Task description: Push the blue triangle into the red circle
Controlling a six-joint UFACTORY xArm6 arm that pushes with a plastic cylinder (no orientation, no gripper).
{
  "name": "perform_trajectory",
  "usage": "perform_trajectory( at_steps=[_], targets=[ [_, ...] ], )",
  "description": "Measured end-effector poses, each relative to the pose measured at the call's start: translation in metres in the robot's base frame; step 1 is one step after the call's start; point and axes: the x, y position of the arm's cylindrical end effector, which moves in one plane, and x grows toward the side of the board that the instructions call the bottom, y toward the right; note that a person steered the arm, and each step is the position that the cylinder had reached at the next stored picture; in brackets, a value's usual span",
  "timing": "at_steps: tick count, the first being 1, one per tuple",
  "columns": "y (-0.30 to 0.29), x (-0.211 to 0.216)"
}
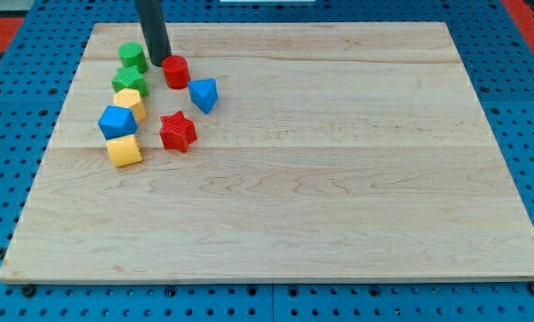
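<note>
The blue triangle [204, 95] lies on the wooden board [338, 179] near the view's upper left. The red circle [175, 72] sits just above and left of it, with a small gap between them. My tip [158, 61] rests just left of the red circle, between it and the green circle [131, 56], and up-left of the blue triangle.
A green star [129, 81], a yellow block [131, 104], a blue cube [117, 121] and a yellow cube [124, 150] form a column at the view's left. A red star [177, 131] lies below the blue triangle. The board's top edge is close above my tip.
</note>
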Motion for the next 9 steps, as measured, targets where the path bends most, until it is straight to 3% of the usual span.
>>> perform_trajectory(
  at_steps=[1, 2, 3, 5, 9],
  targets=[
    [0.027, -0.029],
    [0.071, -0.029],
    [0.099, -0.001],
    [0.099, 0.051],
    [0.083, 0.054]
  ],
)
